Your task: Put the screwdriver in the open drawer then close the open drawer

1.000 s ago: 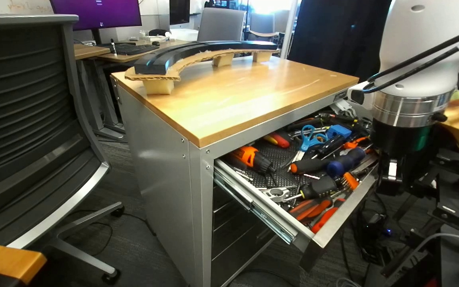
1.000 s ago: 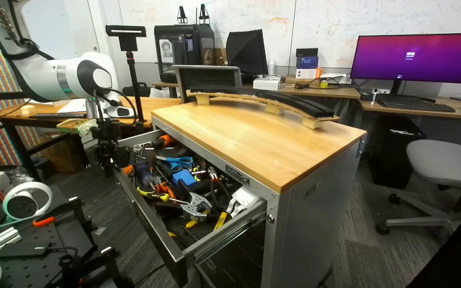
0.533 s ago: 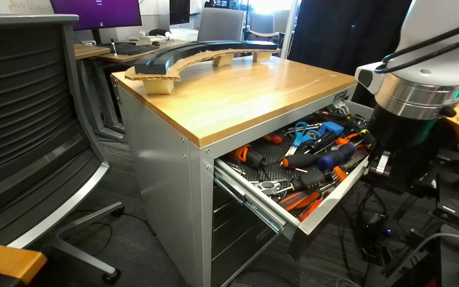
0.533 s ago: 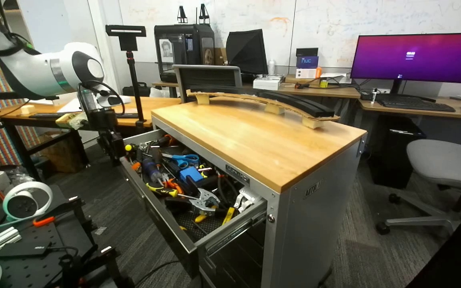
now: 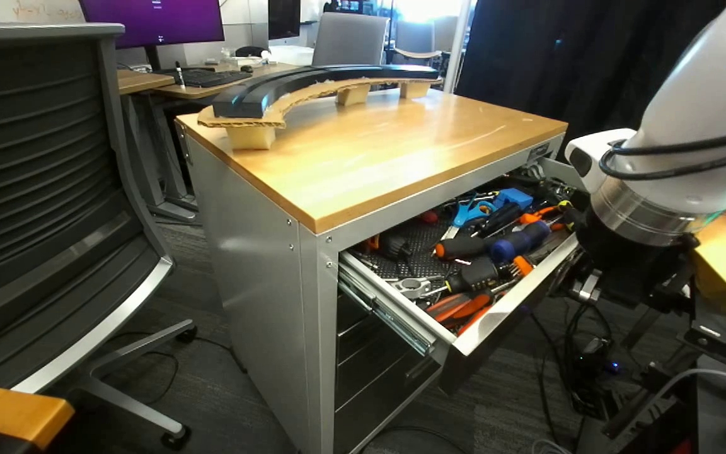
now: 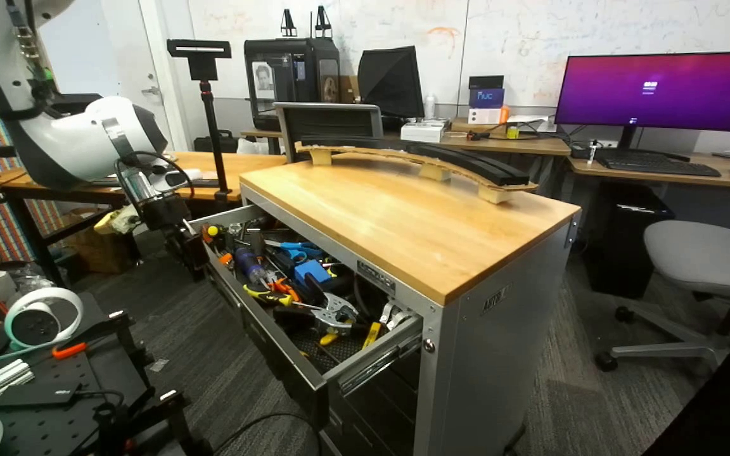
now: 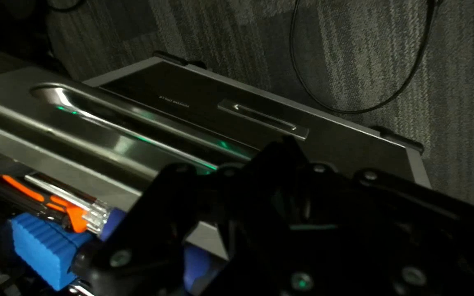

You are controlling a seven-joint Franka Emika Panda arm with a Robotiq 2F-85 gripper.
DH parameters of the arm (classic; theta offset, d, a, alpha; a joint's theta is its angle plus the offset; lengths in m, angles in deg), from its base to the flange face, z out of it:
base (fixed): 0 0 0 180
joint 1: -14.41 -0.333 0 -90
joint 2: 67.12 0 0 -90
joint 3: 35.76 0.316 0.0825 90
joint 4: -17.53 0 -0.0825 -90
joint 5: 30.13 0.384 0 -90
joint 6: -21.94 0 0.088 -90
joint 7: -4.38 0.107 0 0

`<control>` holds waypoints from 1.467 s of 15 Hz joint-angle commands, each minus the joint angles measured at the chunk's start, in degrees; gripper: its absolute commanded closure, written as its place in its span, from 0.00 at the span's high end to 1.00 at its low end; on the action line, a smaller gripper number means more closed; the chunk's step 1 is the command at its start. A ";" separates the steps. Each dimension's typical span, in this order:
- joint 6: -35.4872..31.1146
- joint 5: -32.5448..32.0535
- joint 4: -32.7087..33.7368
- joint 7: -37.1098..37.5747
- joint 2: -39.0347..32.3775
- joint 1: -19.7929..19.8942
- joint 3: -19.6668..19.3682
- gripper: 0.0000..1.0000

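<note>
In an exterior view, the open drawer (image 5: 495, 316) extends from the cabinet (image 5: 249, 252) at right of centre; the screwdriver (image 5: 478, 276), black with a yellow collar, lies inside it among other tools (image 5: 520, 241). The gripper (image 7: 280, 158), clenched, occupies the lower centre of the wrist view, beside the drawer's front; contact cannot be determined.

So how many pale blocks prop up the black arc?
3 visible, under the cardboard below the black arc; in an exterior view, near block, middle block, far block. More could be hidden.
</note>
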 commanded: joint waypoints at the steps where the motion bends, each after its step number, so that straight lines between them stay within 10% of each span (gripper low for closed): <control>1: 4.27 -15.90 4.30 13.57 -4.89 -6.24 -2.55 0.06; 11: 26.15 -45.60 16.58 35.35 -18.97 -6.34 4.75 0.06; 22: 34.49 -44.66 30.08 33.44 -28.58 -3.15 6.15 0.06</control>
